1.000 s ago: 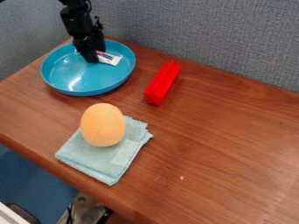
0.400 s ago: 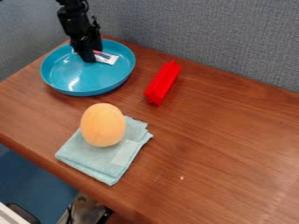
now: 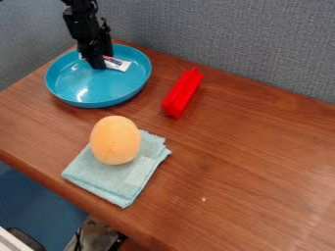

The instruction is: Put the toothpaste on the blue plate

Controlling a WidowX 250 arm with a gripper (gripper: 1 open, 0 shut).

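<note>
The toothpaste (image 3: pixel 119 65) lies inside the blue plate (image 3: pixel 81 90), near its far rim. The gripper (image 3: pixel 97 61) points down at the tube's left end; I cannot tell whether its fingers pinch it.

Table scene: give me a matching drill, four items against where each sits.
Things:
1. toothpaste
2. red bar
3. orange egg-shaped object
4. blue plate

Places:
A. on the pale teal cloth
B. bare wood, right of the plate
C. back left corner of the table
D. inside the plate, by the gripper

Pairs: 1-D, 2-B, 3-A, 4-C
</note>
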